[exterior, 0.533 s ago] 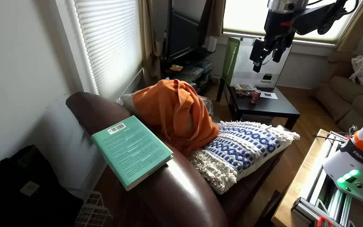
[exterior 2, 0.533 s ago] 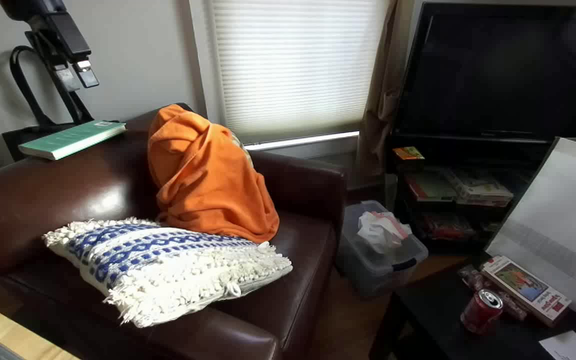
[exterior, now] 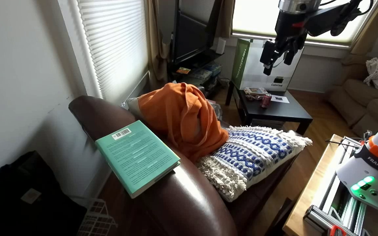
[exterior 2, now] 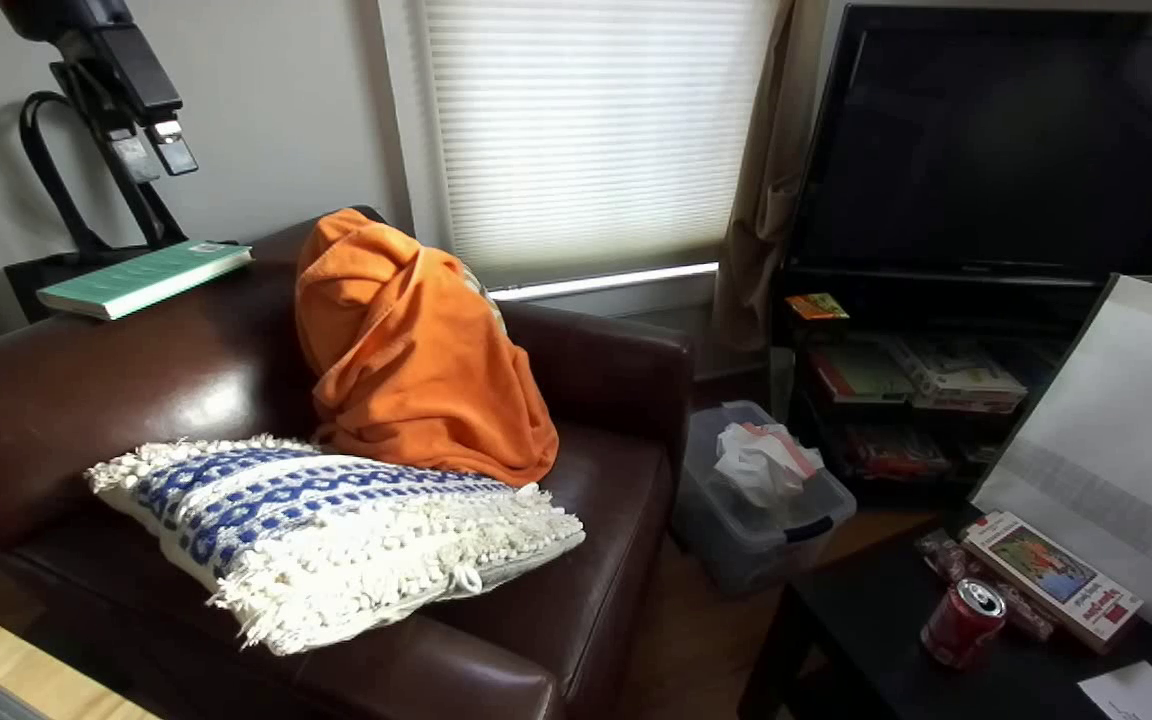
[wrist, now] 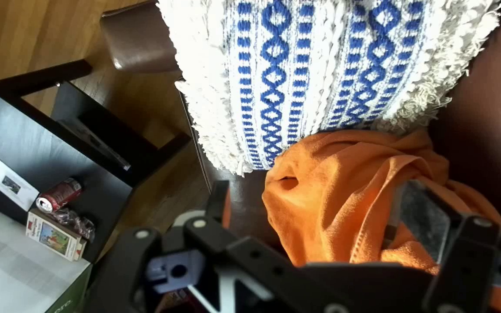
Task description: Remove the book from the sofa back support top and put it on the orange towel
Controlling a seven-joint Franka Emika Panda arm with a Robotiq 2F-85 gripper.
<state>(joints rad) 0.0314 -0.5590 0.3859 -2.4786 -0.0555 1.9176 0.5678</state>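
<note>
- The book (exterior: 138, 157) is lying across the top of the sofa back (exterior: 192, 200), near the orange towel (exterior: 185, 111). Its upward cover is showing me a white barcode label (exterior: 121, 133); I am not resolving the lines of print below it.
- The gripper (wrist: 320, 204) is hanging in the air, jaws standing wide apart and gripping nothing. In the wrist view I am seeing the towel beyond them.
- The towel is draping in folds and touching a patterned pillow (exterior: 258, 147).
- I am reading "FRANKA EM" on the arm's base (exterior: 369, 173), the lettering running out of frame.
- On the black table (exterior: 281, 112), a bag (wrist: 20, 269) is bearing "Catering".
- Beside the bag, a red can (exterior 2: 963, 622) and a picture-covered paperback (exterior 2: 1056, 575) are resting; their wording is escaping me.
</note>
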